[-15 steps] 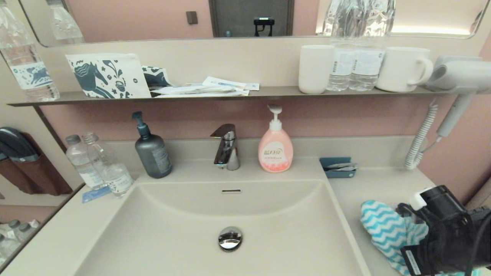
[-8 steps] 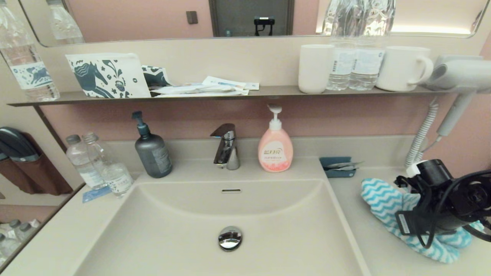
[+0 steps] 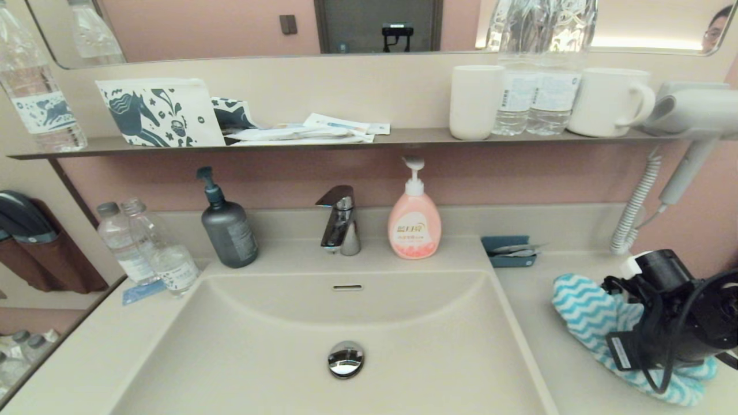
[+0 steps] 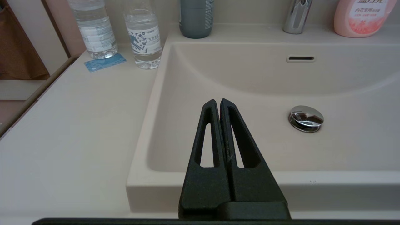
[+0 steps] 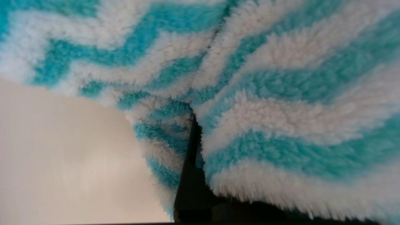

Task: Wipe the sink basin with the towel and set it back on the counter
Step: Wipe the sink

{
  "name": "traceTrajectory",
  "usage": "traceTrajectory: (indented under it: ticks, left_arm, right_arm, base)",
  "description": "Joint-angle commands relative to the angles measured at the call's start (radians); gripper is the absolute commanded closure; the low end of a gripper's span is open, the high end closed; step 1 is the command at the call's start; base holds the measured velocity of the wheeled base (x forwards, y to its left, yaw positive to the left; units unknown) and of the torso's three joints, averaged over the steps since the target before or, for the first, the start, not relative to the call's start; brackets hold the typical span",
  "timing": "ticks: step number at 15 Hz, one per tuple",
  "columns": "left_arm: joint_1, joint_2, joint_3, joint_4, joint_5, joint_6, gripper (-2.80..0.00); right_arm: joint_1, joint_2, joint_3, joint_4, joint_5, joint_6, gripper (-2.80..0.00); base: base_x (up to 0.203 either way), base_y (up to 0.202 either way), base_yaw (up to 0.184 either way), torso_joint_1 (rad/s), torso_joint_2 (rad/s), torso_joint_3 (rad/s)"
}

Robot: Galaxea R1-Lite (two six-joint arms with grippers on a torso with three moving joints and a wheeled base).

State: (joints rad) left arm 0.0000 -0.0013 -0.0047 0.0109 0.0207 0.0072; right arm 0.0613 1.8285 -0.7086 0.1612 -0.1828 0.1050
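Note:
The turquoise and white zigzag towel (image 3: 582, 311) lies on the beige counter (image 3: 542, 282), to the right of the sink basin (image 3: 277, 346). My right arm's wrist (image 3: 674, 323) sits over the towel's right part and hides the fingers in the head view. In the right wrist view the right gripper (image 5: 195, 125) is buried in the towel (image 5: 281, 93), with fluffy cloth pinched along one dark finger. The basin holds only its chrome drain plug (image 3: 346, 358) and overflow slot (image 3: 347, 287). My left gripper (image 4: 217, 101) hangs shut and empty over the basin's front edge (image 4: 343, 178).
A chrome faucet (image 3: 340, 222), a pink soap bottle (image 3: 414, 222) and a grey pump bottle (image 3: 229, 227) stand behind the basin. Two water bottles (image 3: 150, 253) stand at the left. A blue tray (image 3: 508, 252) lies behind the towel. A hair dryer (image 3: 686, 115) hangs at the right.
My right arm moved from the counter's front edge back over the towel. The towel bunched and shifted slightly to the right. The left gripper's earlier state is not shown.

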Motion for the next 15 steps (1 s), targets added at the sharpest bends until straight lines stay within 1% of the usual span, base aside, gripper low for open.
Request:
traceTrajectory:
  ticks: [1, 4, 6, 8, 9, 11, 13, 15]
  left_arm:
    - [0.0, 0.001, 0.0, 0.0, 0.001, 0.0, 0.0]
    - [0.0, 0.001, 0.0, 0.0, 0.001, 0.0, 0.0]
    - [0.001, 0.001, 0.0, 0.0, 0.001, 0.0, 0.0]
    - [0.0, 0.001, 0.0, 0.0, 0.001, 0.0, 0.0]
    - [0.0, 0.001, 0.0, 0.0, 0.001, 0.0, 0.0]
    - [0.0, 0.001, 0.0, 0.0, 0.001, 0.0, 0.0]
    - [0.0, 0.001, 0.0, 0.0, 0.001, 0.0, 0.0]
    - [0.0, 0.001, 0.0, 0.0, 0.001, 0.0, 0.0]
  right_arm:
    - [0.058, -0.125, 0.107, 0.015, 0.005, 0.004, 0.0]
    - [0.13, -0.229, 0.196, 0.039, 0.006, 0.013, 0.0]
    - [0.186, -0.276, 0.201, 0.125, 0.008, 0.065, 0.0]
    - [0.239, -0.293, 0.202, 0.156, 0.012, 0.101, 0.0]
    - [0.258, -0.283, 0.2, 0.152, 0.012, 0.135, 0.0]
    - [0.259, -0.233, 0.183, 0.108, 0.013, 0.161, 0.0]
    - [0.251, -0.156, 0.173, -0.002, 0.009, 0.177, 0.0]
    - [0.224, -0.082, 0.14, -0.068, 0.004, 0.192, 0.0]
  base:
    - [0.0, 0.0, 0.0, 0.0, 0.0, 0.0]
    - [0.0, 0.0, 0.0, 0.0, 0.0, 0.0]
    - [0.0, 0.0, 0.0, 0.0, 0.0, 0.0]
    - [0.0, 0.0, 0.0, 0.0, 0.0, 0.0]
    - [0.0, 0.0, 0.0, 0.0, 0.0, 0.0]
    - [0.0, 0.0, 0.0, 0.0, 0.0, 0.0]
    - [0.0, 0.0, 0.0, 0.0, 0.0, 0.0]
    - [0.0, 0.0, 0.0, 0.0, 0.0, 0.0]
